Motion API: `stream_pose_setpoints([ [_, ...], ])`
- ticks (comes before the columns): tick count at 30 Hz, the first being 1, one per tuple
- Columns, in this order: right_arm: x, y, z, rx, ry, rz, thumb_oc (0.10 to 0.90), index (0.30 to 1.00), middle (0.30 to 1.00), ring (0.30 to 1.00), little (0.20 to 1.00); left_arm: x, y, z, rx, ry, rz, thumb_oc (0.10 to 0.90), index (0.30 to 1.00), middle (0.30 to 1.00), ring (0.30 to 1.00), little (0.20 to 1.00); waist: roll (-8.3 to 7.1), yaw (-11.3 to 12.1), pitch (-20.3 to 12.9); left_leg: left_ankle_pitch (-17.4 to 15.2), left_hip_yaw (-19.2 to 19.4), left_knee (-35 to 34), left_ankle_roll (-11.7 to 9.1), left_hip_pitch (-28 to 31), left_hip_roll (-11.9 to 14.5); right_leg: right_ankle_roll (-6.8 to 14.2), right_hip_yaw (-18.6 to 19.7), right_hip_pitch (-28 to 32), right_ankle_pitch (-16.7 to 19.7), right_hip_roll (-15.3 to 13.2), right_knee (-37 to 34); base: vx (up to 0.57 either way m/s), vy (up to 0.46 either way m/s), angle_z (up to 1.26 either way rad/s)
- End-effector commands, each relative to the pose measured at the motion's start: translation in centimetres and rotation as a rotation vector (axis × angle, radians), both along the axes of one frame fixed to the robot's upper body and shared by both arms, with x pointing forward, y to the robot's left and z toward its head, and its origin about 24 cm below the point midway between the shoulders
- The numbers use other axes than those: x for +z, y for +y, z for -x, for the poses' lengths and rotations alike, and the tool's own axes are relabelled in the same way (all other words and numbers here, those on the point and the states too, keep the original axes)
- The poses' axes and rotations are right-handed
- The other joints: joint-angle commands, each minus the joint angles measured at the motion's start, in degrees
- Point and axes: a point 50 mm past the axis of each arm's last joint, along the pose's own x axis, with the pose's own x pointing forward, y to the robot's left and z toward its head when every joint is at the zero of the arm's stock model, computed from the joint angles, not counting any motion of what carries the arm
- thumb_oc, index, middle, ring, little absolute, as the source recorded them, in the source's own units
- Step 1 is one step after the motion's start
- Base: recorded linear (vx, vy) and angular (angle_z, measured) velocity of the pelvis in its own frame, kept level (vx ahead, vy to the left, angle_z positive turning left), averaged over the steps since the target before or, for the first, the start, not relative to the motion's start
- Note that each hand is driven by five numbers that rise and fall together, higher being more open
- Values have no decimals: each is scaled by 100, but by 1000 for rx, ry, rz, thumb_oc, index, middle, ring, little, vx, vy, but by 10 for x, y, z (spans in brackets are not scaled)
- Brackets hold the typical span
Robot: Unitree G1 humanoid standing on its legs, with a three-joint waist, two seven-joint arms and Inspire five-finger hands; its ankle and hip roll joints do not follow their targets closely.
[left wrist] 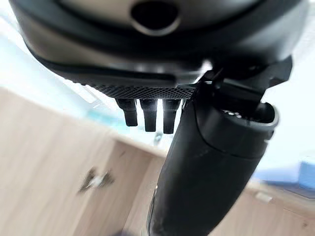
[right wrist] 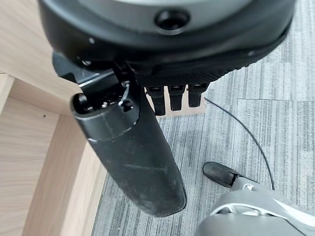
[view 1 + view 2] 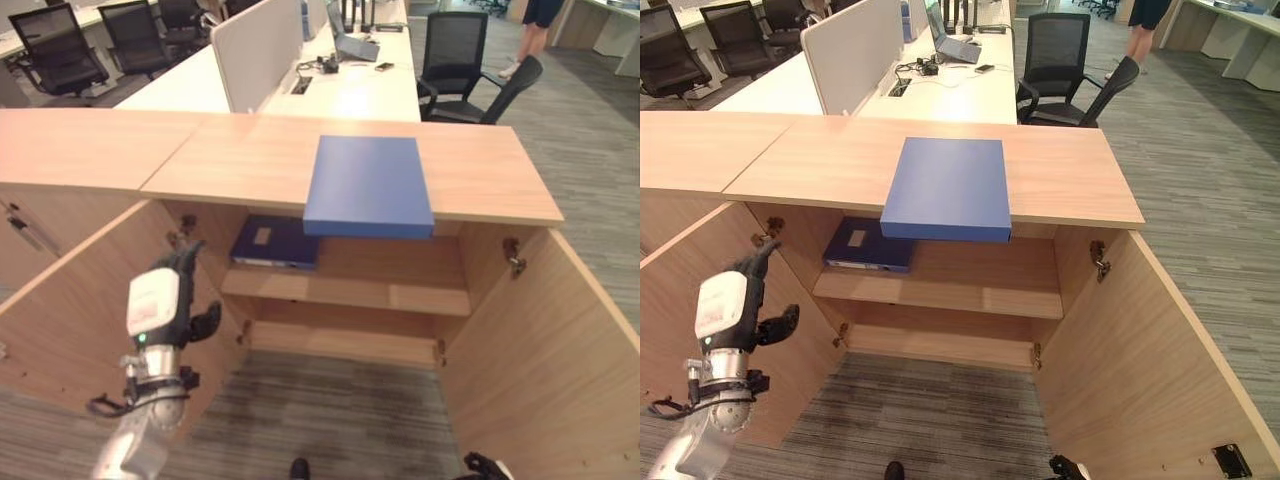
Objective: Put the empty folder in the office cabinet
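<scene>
**Ann:** Since both doors of the office cabinet are swung wide, you can see right inside. Where is your folder?

**Ben:** Your blue folder lies flat on the cabinet top, near the front edge. Its front part sticks out past that edge, over the open space. I think that helps, because a hand can get under the part that hangs out.

**Ann:** Is something already inside?

**Ben:** Yes. A dark blue binder lies on the shelf, at the left end. The right side of the shelf is bare, so I think your folder fits there.

**Ann:** What is your left hand doing?

**Ben:** It is up by the left door, low and left of the folder, well apart from it. Its fingers are straight and loose. It holds nothing.

**Ann:** And your right hand?

**Ben:** It hangs low by the right door, over the grey carpet. Its fingers are loose too, with nothing in them.

**Ann:** So what is left?

**Ben:** Almost all of it, I think. You have not yet picked up the folder. Be careful with it: a bump could make it slip off the edge.
</scene>
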Motion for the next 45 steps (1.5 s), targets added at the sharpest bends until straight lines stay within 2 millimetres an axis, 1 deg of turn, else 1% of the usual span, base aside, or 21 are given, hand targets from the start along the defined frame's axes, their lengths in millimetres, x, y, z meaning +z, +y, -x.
stream_pose_setpoints([
  [1,14,2,-48,69,-138,20,800,900,900,900,900,87,-10,-23,-75,-399,-142,800,900,900,900,900,-168,-67,160,-953,54,9,-89,563,-269,212,272,170,-665,64,44,0,0,0],
  [2,14,2,-47,73,-135,20,800,900,900,900,900,93,-14,-25,-92,-423,-153,800,900,900,900,900,-152,-94,151,-952,53,9,-90,566,-278,207,281,178,-673,67,44,0,0,0],
  [3,14,2,-47,73,-136,20,800,900,900,900,900,93,-14,-25,-93,-423,-153,800,900,900,900,900,-152,-91,154,-952,52,9,-90,567,-278,207,279,180,-673,67,44,0,0,0],
  [4,13,1,-46,79,-131,19,800,900,900,900,900,102,-20,-29,-127,-445,-174,800,900,900,900,900,-127,-145,128,-958,53,9,-90,576,-282,201,289,189,-680,70,44,0,0,0],
  [6,13,1,-44,83,-120,21,800,900,900,900,900,110,-27,-33,-167,-462,-200,800,900,900,900,900,-100,-180,111,-967,58,9,-93,592,-283,198,302,192,-684,67,44,0,0,0],
  [7,13,0,-44,92,-115,27,800,900,900,900,900,121,-34,-37,-211,-478,-239,800,900,900,900,900,-52,-239,91,-973,75,9,-98,604,-277,203,306,189,-676,68,44,0,0,0],
  [9,13,-1,-44,97,-112,29,800,900,900,900,900,123,-38,-39,-231,-480,-251,800,900,900,900,900,-40,-252,91,-976,85,9,-98,606,-276,208,309,185,-671,71,44,0,0,0],
  [10,13,-2,-45,108,-108,33,800,900,900,900,900,129,-46,-44,-271,-488,-271,800,900,900,900,900,-14,-303,83,-980,122,9,-98,615,-271,224,323,168,-656,71,44,0,0,0],
  [12,14,-2,-46,107,-109,36,800,900,900,900,900,131,-51,-47,-288,-489,-278,800,900,900,900,900,-10,-294,88,-985,150,9,-95,620,-262,231,346,153,-646,75,44,2,3,-9],
  [15,13,-2,-46,93,-105,32,800,900,900,900,900,135,-65,-57,-343,-480,-310,800,900,900,900,900,21,-374,68,-995,218,9,-90,635,-254,247,385,137,-627,75,44,18,11,-12],
  [16,12,-2,-44,78,-97,32,800,900,900,900,900,136,-74,-63,-374,-472,-313,800,900,900,900,900,37,-425,48,-1004,243,9,-87,651,-255,253,389,147,-631,70,44,19,12,-7],
  [17,12,-2,-44,76,-98,32,800,900,900,900,900,136,-74,-63,-375,-472,-313,800,900,900,900,900,36,-417,51,-1005,244,9,-87,651,-256,253,390,147,-631,70,44,19,16,-8],
  [20,11,-5,-40,53,-81,36,800,900,900,900,900,140,-97,-76,-442,-464,-315,800,900,900,900,900,66,-562,12,-1014,253,9,-77,673,-268,254,437,151,-641,55,44,6,5,-2],
  [24,11,-7,-39,24,-81,35,800,900,900,900,900,142,-112,-86,-481,-450,-326,800,900,900,900,900,82,-628,10,-1024,251,9,-65,685,-289,255,470,158,-640,50,44,1,6,-2],
  [26,10,-10,-37,4,-71,41,800,900,900,900,900,143,-125,-93,-519,-439,-329,800,900,900,900,900,99,-704,-1,-1034,250,9,-53,689,-307,255,506,149,-643,39,44,2,7,-2],
  [28,10,-10,-37,2,-72,40,800,900,900,900,900,144,-126,-93,-521,-440,-330,800,900,900,900,900,96,-691,2,-1034,248,9,-52,687,-308,256,504,149,-644,38,44,7,6,-3],
  [29,10,-12,-36,-7,-67,46,800,900,900,900,900,143,-135,-99,-537,-423,-328,800,900,900,900,900,103,-757,-14,-1055,267,9,-42,707,-322,257,530,148,-636,28,44,0,0,0],
  [32,11,-14,-37,-16,-68,54,800,900,900,900,900,141,-139,-105,-532,-400,-338,800,900,900,900,900,122,-809,-13,-1065,298,9,-38,720,-319,263,558,135,-625,35,44,-2,2,-1],
  [40,12,-16,-38,-11,-69,64,800,900,900,900,900,142,-139,-119,-487,-369,-394,800,900,900,900,900,91,-879,-12,-1088,441,9,-31,758,-288,297,641,91,-597,54,44,9,3,-10],
  [42,12,-18,-36,-16,-64,66,800,900,900,900,900,137,-137,-127,-452,-334,-409,800,900,900,900,900,72,-924,-16,-1088,449,9,-35,775,-279,295,651,102,-597,53,44,13,-4,-12],
  [45,12,-18,-36,-15,-65,66,800,900,900,900,900,137,-133,-130,-427,-321,-417,800,900,900,900,900,63,-935,-18,-1092,465,9,-34,788,-275,294,665,101,-598,61,44,0,0,0],
])
